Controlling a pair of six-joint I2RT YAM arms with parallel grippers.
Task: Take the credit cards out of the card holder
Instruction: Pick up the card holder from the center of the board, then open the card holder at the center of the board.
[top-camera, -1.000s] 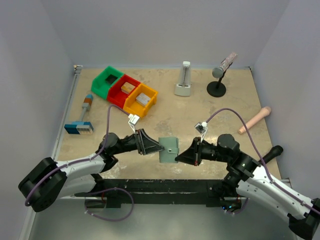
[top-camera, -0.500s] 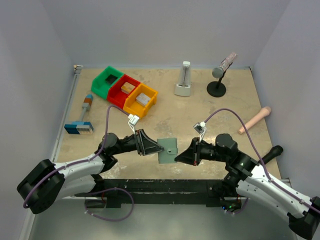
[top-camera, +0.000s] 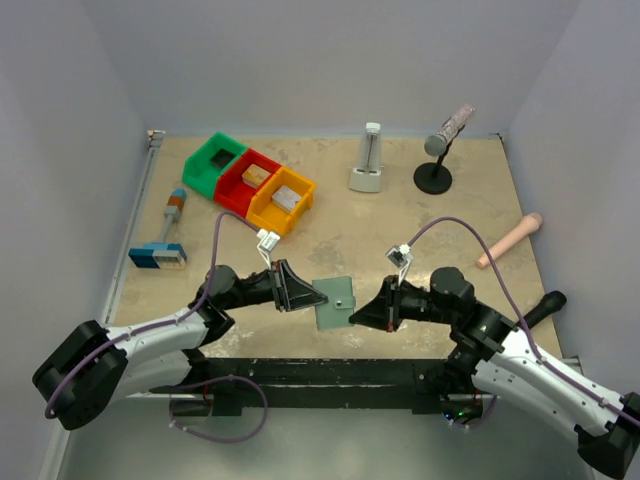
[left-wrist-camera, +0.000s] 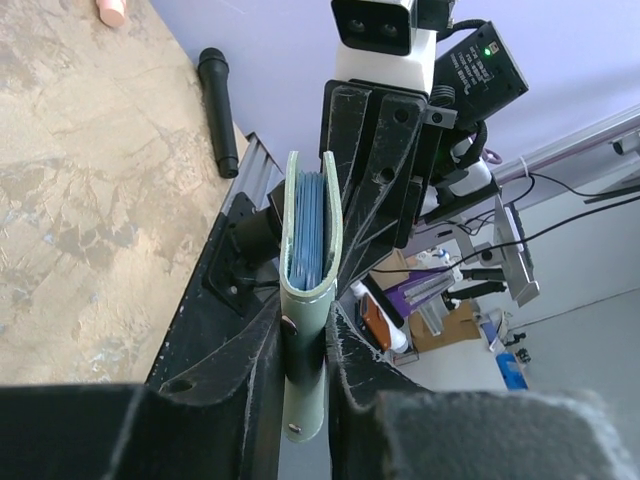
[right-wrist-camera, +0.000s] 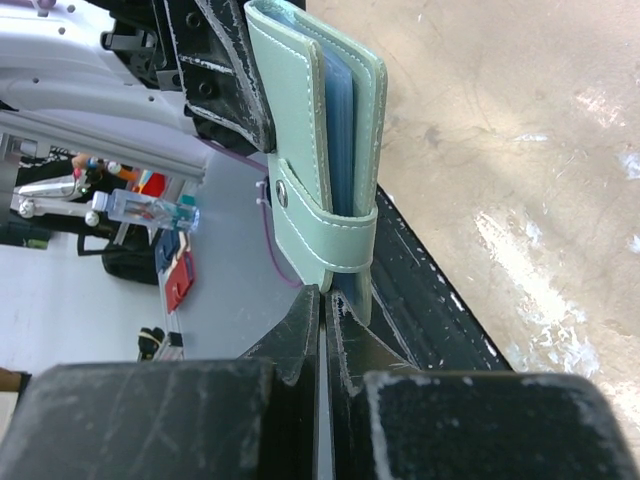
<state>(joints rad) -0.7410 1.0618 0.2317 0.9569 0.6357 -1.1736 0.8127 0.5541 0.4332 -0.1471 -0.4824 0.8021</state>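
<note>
The card holder (top-camera: 336, 303), a pale blue-green wallet, hangs edge-on between my two grippers near the table's front edge. My left gripper (top-camera: 318, 297) is shut on its left end. In the left wrist view both fingers press the holder (left-wrist-camera: 308, 345) at its left end. The blue edges of the credit cards (left-wrist-camera: 311, 225) show inside the fold. My right gripper (top-camera: 356, 314) is shut on the holder's opposite edge. In the right wrist view its tips (right-wrist-camera: 323, 295) meet just under the snapped tab (right-wrist-camera: 330, 238), with the cards (right-wrist-camera: 341, 120) between the panels.
Green (top-camera: 213, 160), red (top-camera: 248, 180) and orange (top-camera: 282, 200) bins stand at the back left, two of them holding blocks. A blue-and-white block with a handle (top-camera: 160, 250) lies at the left. A white stand (top-camera: 367, 162), a microphone (top-camera: 440, 150) and a pink cylinder (top-camera: 510, 240) are at the back right.
My left gripper's jaws have closed in on the card holder's left end. The holder has shifted slightly. The right arm holds still.
</note>
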